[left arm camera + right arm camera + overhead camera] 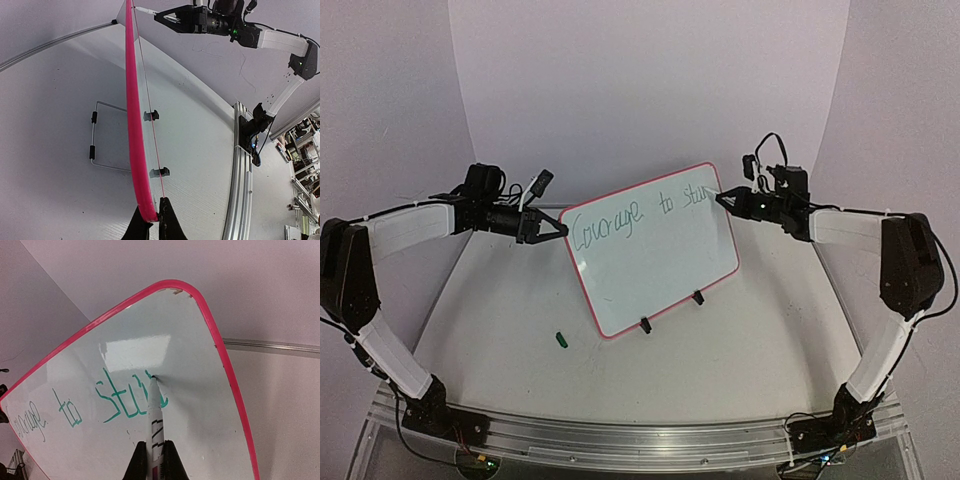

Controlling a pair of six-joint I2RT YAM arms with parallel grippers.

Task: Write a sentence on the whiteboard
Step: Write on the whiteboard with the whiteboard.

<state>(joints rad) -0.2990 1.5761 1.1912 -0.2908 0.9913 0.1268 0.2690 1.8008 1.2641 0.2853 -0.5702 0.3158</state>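
Note:
The whiteboard stands tilted mid-table on two black clip feet, its frame red-pink. The green sentence reads "Courage to stu" in one line; in the right wrist view it ends in an unfinished stroke. My left gripper is shut on the board's upper left corner; the left wrist view shows both fingers pinching the pink edge. My right gripper is shut on a white marker, whose tip touches the board at the last letter.
A small green marker cap lies on the table left of the board's front. A wire stand props the board from behind. A metal rail runs along the near table edge.

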